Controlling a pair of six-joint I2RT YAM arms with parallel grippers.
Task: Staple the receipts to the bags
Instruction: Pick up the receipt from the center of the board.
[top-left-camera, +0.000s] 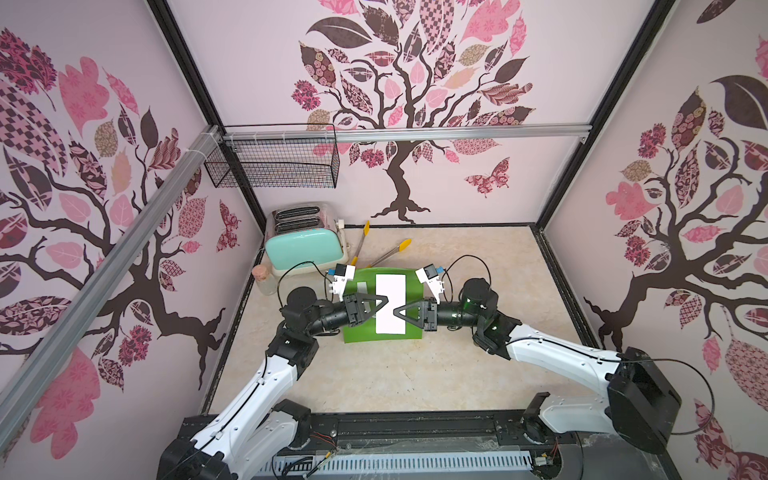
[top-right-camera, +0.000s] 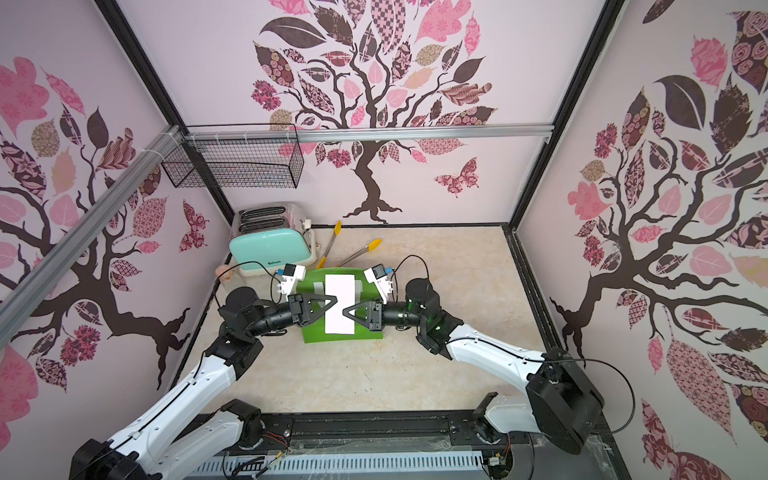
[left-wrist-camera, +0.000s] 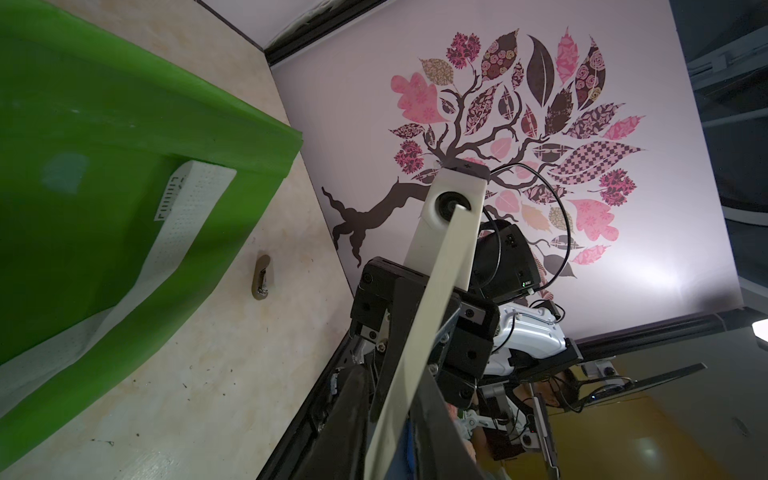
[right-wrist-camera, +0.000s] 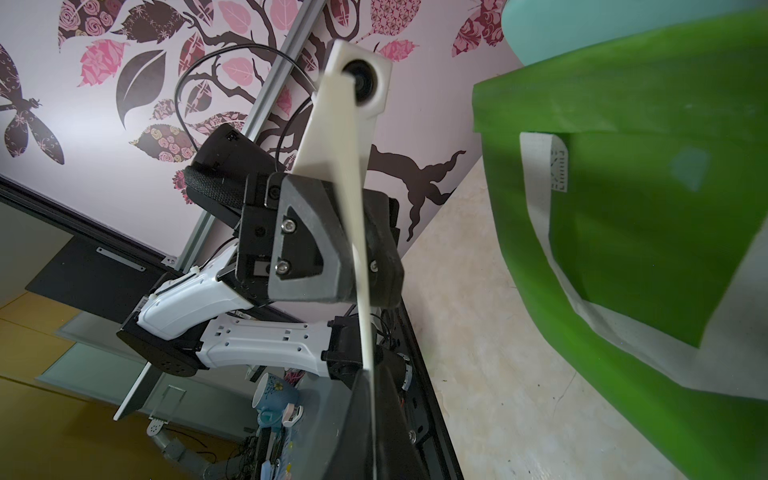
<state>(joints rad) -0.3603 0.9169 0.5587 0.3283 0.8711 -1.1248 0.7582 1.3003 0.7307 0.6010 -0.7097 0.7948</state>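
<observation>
The green bag (top-left-camera: 361, 332) (top-right-camera: 320, 334) lies flat on the table with its white handles (left-wrist-camera: 183, 216) (right-wrist-camera: 540, 187) toward the back wall. The white receipt (top-left-camera: 390, 303) (top-right-camera: 340, 303) is held level high over the bag's middle. My right gripper (top-left-camera: 397, 311) (right-wrist-camera: 372, 415) is shut on the receipt's right edge, and the paper (right-wrist-camera: 359, 249) shows edge-on there. My left gripper (top-left-camera: 385, 300) (left-wrist-camera: 395, 436) straddles the receipt's (left-wrist-camera: 419, 353) left edge. Its jaws are nearly closed, with a thin gap beside the paper.
A mint toaster (top-left-camera: 305, 245) stands at the back left, with two yellow-tipped tongs (top-left-camera: 386, 253) beside it behind the bag. A corked jar (top-left-camera: 266, 280) sits by the left wall. A wire basket (top-left-camera: 274, 162) hangs above. A small metal piece (left-wrist-camera: 261, 282) lies near the bag.
</observation>
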